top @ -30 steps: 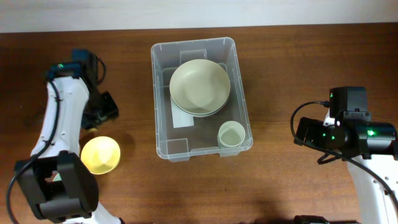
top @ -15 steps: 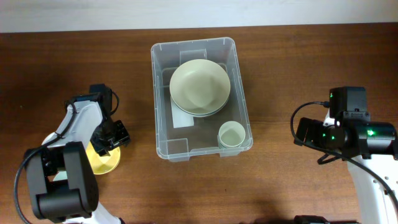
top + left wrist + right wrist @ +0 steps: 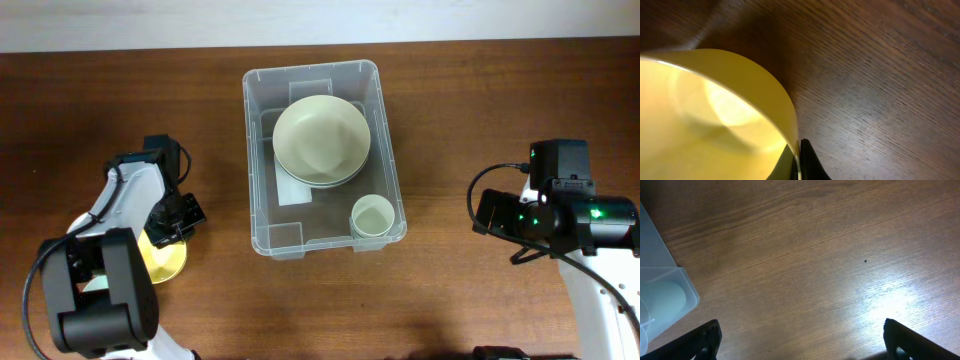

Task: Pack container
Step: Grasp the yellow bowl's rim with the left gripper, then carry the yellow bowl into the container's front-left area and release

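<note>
The container, a large clear bin, stands at mid-table and holds stacked pale green bowls and a small pale cup. Left of it, a yellow bowl rests on the wood, partly under my left arm. My left gripper is shut on this bowl's right rim. In the left wrist view the two dark fingertips pinch the yellow bowl's thin wall, so the left gripper holds it. My right gripper stands wide open over bare wood, right of the container's corner.
Dark wooden table all round. A white wall edge runs along the table's far side. The right arm's body sits at the right edge, well apart from the bin.
My left arm came down from the back left onto the yellow bowl, and its jaws closed on the rim. The bowl shifted slightly to the left. The right arm stayed still.
</note>
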Action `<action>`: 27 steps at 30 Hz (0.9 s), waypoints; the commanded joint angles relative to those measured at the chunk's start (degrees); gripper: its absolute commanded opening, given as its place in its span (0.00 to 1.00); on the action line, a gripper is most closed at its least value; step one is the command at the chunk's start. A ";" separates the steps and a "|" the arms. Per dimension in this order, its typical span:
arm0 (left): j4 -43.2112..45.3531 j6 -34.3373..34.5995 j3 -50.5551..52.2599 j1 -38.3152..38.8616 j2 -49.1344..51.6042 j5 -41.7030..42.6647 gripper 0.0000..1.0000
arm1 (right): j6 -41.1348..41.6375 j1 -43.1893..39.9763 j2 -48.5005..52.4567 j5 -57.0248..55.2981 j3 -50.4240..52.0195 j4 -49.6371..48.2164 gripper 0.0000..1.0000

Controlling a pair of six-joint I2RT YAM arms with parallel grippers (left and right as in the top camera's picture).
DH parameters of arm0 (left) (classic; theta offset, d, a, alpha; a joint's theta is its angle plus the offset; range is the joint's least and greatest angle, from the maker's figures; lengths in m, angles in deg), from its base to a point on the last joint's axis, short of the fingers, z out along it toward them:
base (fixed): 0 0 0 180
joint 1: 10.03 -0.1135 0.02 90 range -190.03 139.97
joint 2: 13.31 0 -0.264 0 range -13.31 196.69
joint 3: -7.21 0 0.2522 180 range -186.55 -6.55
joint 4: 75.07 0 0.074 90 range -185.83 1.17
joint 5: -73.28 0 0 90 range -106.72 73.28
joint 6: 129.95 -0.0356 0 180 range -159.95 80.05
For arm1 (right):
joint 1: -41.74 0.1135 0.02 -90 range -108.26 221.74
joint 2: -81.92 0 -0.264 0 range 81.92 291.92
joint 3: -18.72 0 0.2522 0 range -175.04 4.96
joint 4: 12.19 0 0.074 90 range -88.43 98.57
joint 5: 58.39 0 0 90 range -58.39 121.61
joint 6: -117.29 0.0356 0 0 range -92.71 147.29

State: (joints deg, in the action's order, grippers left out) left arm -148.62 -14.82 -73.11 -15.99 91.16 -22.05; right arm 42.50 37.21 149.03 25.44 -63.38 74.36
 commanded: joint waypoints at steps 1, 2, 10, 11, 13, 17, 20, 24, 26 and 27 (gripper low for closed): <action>1.16 0.07 0.00 -0.07 -0.35 -0.52 0.01 | 0.07 -0.37 -0.42 -0.13 -0.07 0.02 0.99; 1.29 0.07 -0.20 -0.07 -0.35 -0.55 0.01 | 0.07 -0.37 -0.42 -0.13 -0.07 0.04 0.99; 0.42 -0.76 -3.61 -0.04 -0.37 -0.52 0.01 | 0.07 -0.37 -0.42 -0.17 -0.07 0.02 0.99; 0.44 -0.74 -3.61 -0.04 -0.37 -0.52 0.01 | 0.07 -0.37 -0.42 -0.17 -0.07 0.00 0.99; 0.44 -0.76 -3.69 -0.04 -0.37 -0.52 0.01 | 0.07 -0.37 -0.42 -0.15 -0.07 -0.02 0.99; 0.33 -1.31 -5.09 1.57 -1.20 -0.46 0.01 | 0.09 -0.37 -0.42 -0.15 -0.07 0.00 0.99; -1.66 -1.68 -9.70 5.66 -4.04 -0.52 0.01 | 0.07 -0.37 -0.42 -0.20 -0.07 -0.20 0.99; -7.91 -1.66 -19.47 11.45 -7.65 -0.57 0.01 | 0.07 -0.37 -0.42 -0.57 -0.07 -0.35 0.99; -11.41 -1.66 -24.50 14.69 -8.81 -0.57 0.01 | 0.07 -0.37 -0.42 -0.57 -0.07 -0.39 0.99; -12.57 -1.70 -26.14 15.96 -9.09 -0.61 0.01 | 0.07 -0.37 -0.42 -0.57 -0.07 -0.42 0.99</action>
State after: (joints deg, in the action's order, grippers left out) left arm -158.39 -15.76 -93.07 -3.75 85.48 -22.59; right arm 42.47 37.21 149.03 25.41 -63.38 74.10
